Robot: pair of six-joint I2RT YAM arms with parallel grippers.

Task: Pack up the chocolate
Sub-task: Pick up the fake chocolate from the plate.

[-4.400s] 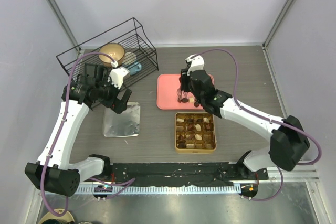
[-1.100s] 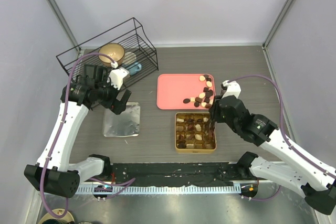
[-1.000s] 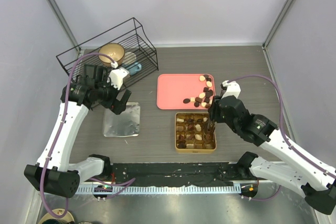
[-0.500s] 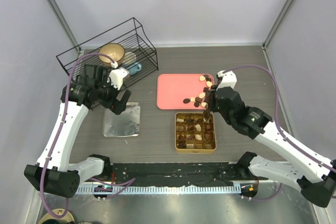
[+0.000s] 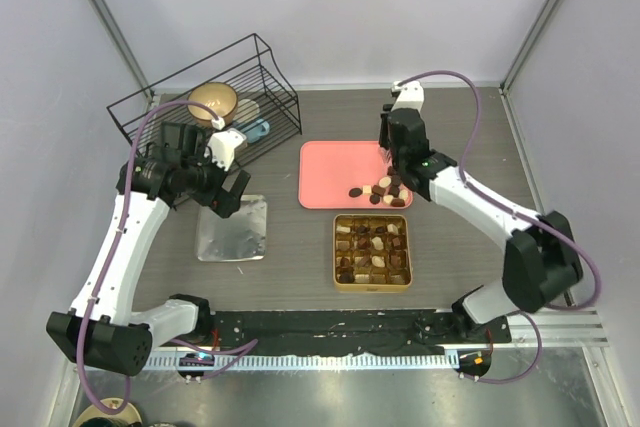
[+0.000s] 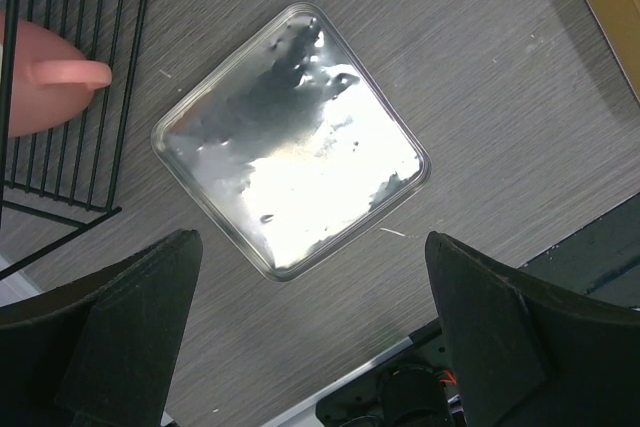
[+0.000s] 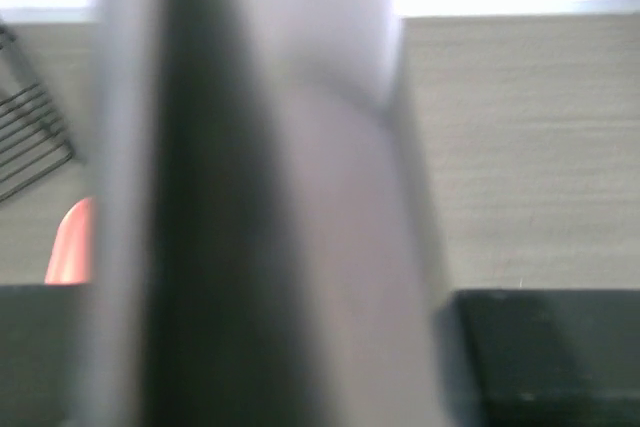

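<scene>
1. near centre, gold tin point(image 5: 372, 287): most cells filled with chocolate point(image 5: 372, 243).
2. beyond it, pink tray point(image 5: 325, 172): a small cluster awaits packing at its right edge.
3. right gripper point(image 5: 394, 157) above that cluster; slightly open; whether its fingers are moving cannot be told.
4. left gripper point(image 6: 310, 287) wide, empty, over silver lid point(image 6: 290, 142).

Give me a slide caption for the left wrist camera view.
Left pincer wide open above a shiny square metal tray on the table, black wire rack at left.
</scene>
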